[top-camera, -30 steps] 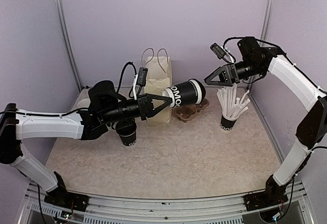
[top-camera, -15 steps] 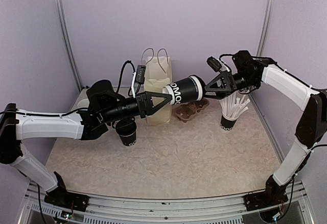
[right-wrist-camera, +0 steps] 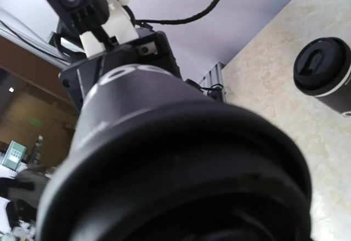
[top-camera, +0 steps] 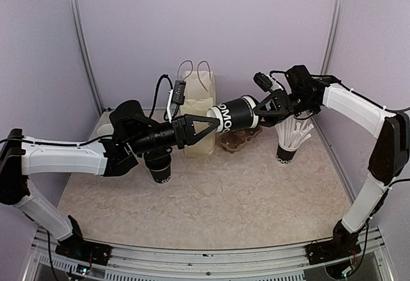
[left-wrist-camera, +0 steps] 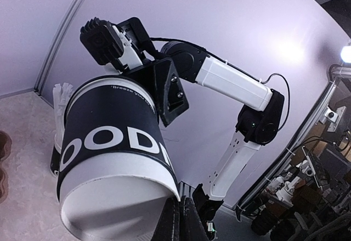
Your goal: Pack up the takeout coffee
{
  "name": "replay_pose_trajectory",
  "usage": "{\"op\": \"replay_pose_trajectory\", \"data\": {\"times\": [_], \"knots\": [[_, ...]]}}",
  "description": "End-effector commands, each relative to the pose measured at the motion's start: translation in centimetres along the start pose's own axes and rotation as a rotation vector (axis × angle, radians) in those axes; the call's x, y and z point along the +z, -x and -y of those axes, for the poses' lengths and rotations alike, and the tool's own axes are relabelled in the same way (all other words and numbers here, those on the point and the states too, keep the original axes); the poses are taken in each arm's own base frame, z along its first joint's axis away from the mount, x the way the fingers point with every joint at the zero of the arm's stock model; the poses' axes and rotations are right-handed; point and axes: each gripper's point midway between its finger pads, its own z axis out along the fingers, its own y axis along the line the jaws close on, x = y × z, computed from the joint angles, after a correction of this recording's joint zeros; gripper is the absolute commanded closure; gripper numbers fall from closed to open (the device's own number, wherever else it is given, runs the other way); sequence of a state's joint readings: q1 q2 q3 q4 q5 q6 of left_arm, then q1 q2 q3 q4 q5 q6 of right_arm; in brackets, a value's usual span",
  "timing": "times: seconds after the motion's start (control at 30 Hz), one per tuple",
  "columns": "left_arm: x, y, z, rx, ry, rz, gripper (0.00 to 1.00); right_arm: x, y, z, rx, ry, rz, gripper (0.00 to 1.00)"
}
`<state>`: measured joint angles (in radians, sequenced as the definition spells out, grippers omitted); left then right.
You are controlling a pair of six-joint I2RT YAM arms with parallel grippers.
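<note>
Takeout coffee, two lidded black cups: first cup (top-camera: 236, 114) lying sideways in mid-air over the desk (top-camera: 218, 198), base clamped in the left hand (top-camera: 213, 123) at its 9 o'clock, right hand (top-camera: 261, 109) straddling its lid at 3 o'clock, grip cannot be told; second cup (top-camera: 160, 169) upright on desk at 8 o'clock.

Cup (top-camera: 236, 114) sideways aloft, second cup (top-camera: 161, 171) upright

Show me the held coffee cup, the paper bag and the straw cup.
held coffee cup (top-camera: 236, 114): top view, side wall
paper bag (top-camera: 198, 96): top view, front panel
straw cup (top-camera: 286, 153): top view, black wall
</note>
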<state>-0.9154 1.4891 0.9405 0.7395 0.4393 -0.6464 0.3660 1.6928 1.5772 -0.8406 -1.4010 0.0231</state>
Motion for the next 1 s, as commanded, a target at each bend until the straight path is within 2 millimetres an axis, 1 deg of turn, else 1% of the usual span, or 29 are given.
{"op": "replay_pose_trajectory", "data": {"times": [0.0,0.1,0.2,0.27,0.37,0.43,0.53,0.57,0.6,0.63,0.67,0.7,0.73,0.77,0.8,0.87,0.97], "knots": [[0.7,0.6,0.0,0.009,-0.008,0.021,1.0,0.7,-0.4,-1.2,0.02,0.091,-0.009,0.18],[1.0,0.0,-0.6,0.0,0.011,0.0,1.0,0.6,-0.3,-1.3,0.006,0.083,-0.004,0.26],[1.1,-0.6,-1.3,-0.011,0.039,-0.018,0.99,0.1,0.1,-0.8,-0.009,0.035,0.016,0.3],[0.9,-1.1,-1.9,-0.025,0.077,-0.039,0.9,-0.6,0.5,-0.2,-0.021,-0.006,0.033,0.33],[0.3,-2.2,-3.4,-0.034,0.173,-0.085,0.65,-1.7,1.2,0.8,-0.087,-0.13,0.044,0.32],[-0.7,-2.8,-4.2,-0.022,0.253,-0.108,0.53,-2.3,1.6,1.8,-0.18,-0.245,0.024,0.31],[-2.8,-3.2,-5.2,0.002,0.38,-0.136,0.43,-3.3,2.2,3.2,-0.277,-0.402,-0.013,0.31],[-3.8,-3.6,-5.7,0.0,0.431,-0.154,0.41,-3.7,2.3,3.7,-0.304,-0.458,-0.03,0.31],[-4.7,-3.5,-5.9,0.005,0.473,-0.152,0.4,-4.2,2.5,4.5,-0.336,-0.522,-0.048,0.31],[-5.7,-3.5,-6.7,0.008,0.54,-0.148,0.39,-4.8,2.7,5.1,-0.367,-0.583,-0.067,0.32],[-7.0,-3.3,-7.5,0.012,0.616,-0.141,0.37,-5.3,2.9,5.7,-0.418,-0.646,-0.094,0.32],[-8.1,-3.1,-8.2,0.018,0.69,-0.134,0.33,-5.8,2.9,6.3,-0.464,-0.704,-0.128,0.33],[-9.2,-2.2,-8.5,0.031,0.754,-0.109,0.29,-5.9,2.8,6.5,-0.514,-0.744,-0.169,0.32],[-10.2,-1.6,-8.9,0.049,0.822,-0.106,0.21,-6.1,2.8,6.8,-0.566,-0.785,-0.212,0.33],[-11.2,-0.7,-9.0,0.075,0.891,-0.09,0.02,-6.2,2.7,6.9,-0.608,-0.82,-0.248,0.33],[-13.1,1.2,-9.3,0.132,1.006,-0.063,0.01,-6.2,2.3,7.5,-0.669,-0.881,-0.32,0.33],[-15.2,3.6,-9.4,0.244,1.134,-0.04,0.01,-5.9,1.2,8.9,-0.709,-0.947,-0.427,0.32]]}}
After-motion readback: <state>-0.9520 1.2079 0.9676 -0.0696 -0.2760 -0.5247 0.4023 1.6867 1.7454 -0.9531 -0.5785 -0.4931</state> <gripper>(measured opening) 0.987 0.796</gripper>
